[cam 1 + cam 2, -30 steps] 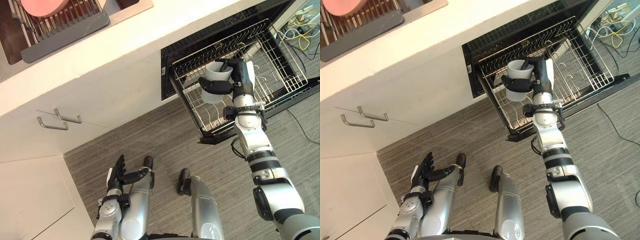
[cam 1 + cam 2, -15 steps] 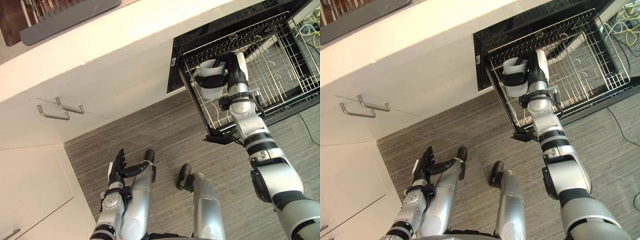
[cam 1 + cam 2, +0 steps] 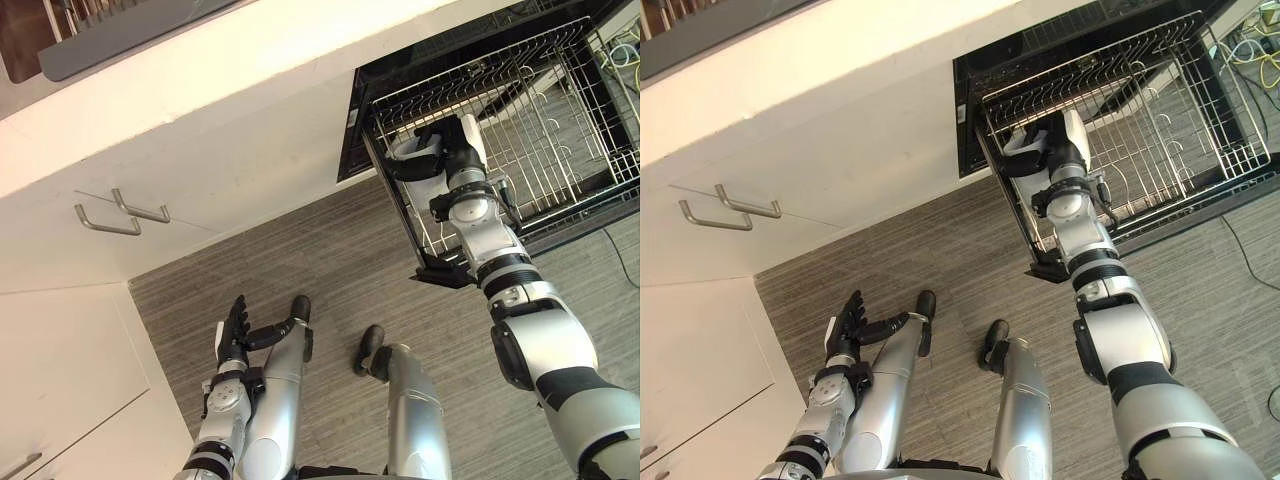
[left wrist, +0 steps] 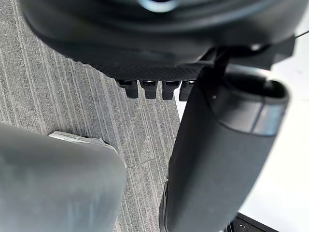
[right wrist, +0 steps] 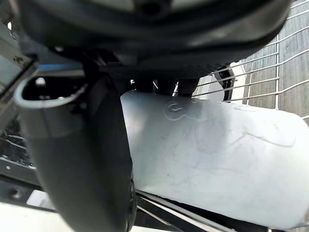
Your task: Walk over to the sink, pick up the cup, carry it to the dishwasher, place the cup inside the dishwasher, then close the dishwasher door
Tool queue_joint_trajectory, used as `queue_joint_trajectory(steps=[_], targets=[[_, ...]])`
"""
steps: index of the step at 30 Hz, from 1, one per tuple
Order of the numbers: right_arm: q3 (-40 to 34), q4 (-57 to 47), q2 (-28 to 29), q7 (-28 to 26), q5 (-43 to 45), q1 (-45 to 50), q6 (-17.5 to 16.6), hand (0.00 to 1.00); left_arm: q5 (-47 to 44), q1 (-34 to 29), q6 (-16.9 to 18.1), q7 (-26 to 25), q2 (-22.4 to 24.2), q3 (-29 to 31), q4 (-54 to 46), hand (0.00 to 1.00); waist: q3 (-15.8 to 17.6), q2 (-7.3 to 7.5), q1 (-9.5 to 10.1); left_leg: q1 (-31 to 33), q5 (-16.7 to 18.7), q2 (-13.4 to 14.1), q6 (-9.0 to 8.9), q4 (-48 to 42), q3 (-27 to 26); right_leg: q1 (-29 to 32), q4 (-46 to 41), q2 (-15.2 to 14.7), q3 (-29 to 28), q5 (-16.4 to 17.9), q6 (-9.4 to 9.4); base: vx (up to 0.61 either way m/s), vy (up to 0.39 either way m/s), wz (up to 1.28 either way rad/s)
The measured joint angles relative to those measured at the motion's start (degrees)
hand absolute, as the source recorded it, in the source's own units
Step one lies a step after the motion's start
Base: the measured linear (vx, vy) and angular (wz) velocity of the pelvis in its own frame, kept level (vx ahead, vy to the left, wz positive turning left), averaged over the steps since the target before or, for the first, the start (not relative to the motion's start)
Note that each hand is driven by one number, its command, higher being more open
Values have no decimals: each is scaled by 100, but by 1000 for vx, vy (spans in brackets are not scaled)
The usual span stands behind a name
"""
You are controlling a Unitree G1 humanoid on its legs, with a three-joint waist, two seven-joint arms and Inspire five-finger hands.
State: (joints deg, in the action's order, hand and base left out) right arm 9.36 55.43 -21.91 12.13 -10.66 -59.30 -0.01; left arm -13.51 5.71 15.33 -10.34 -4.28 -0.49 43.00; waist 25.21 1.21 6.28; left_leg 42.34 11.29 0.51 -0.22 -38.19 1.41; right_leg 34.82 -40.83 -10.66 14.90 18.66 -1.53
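A pale grey cup (image 3: 425, 172) (image 5: 227, 164) is held low inside the pulled-out wire rack (image 3: 540, 120) of the open dishwasher (image 3: 470, 60). My right hand (image 3: 447, 150) (image 3: 1052, 145) is shut on it, thumb (image 5: 91, 159) and fingers curled round its side. The cup sits at the rack's left front corner; whether it rests on the wires I cannot tell. My left hand (image 3: 236, 335) (image 3: 847, 325) hangs low by the floor, fingers straight and holding nothing.
White cabinet fronts with two metal handles (image 3: 120, 218) run under the counter (image 3: 200, 70) on the left. A grey drying mat (image 3: 130, 35) lies at the counter's top edge. The dishwasher front is pulled out with the rack. Cables (image 3: 625, 55) trail at the far right.
My right hand has lowered the cup deeper into the rack's left front corner. The camera shifted slightly. The left hand stayed put.
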Motion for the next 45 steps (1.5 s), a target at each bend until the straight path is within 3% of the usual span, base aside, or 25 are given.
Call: queue_joint_trajectory(steps=[15,21,29,34,41,45], targets=[[-188,151,423,219,-192,-98,204,100,-5,34,-44,-117,20,1,107,100,-8,3,-89,-351,-184,36,-36,340,-169,-183,186,-55,51,-153,30,-23,-22,-3],[-310,-1100,706,413,-188,517,225,100,-7,39,-96,-100,76,-22,221,100,-22,19,-224,-909,-309,68,6,762,-324,-621,538,-1,-22,-316,11,-46,-27,-13],[-627,-3388,1355,546,-208,2653,218,100,11,18,-275,-43,-23,-514,509,100,-96,149,-356,-2021,-651,41,-13,1846,-479,-1496,1358,119,-121,-583,-15,49,-25,-10],[-744,-4663,1809,418,-200,4724,149,100,271,-278,-379,104,-139,-686,667,100,-420,339,-612,-2824,-894,52,-29,2771,-608,-2182,2204,276,-187,-851,-68,116,12,-14],[-912,-5694,2095,135,-167,6589,-527,100,770,-768,-446,204,-127,-701,938,100,-1265,298,-781,-3726,-1000,12,-44,3556,-669,-3112,3124,384,-175,-1050,-187,124,12,-6],[-887,-5745,2269,-23,-9,6964,-705,100,908,-847,-455,211,-126,-674,1112,100,-1507,216,-791,-3989,-1019,9,-67,3741,-673,-3389,3348,414,-165,-1098,-202,49,-9,-1]])
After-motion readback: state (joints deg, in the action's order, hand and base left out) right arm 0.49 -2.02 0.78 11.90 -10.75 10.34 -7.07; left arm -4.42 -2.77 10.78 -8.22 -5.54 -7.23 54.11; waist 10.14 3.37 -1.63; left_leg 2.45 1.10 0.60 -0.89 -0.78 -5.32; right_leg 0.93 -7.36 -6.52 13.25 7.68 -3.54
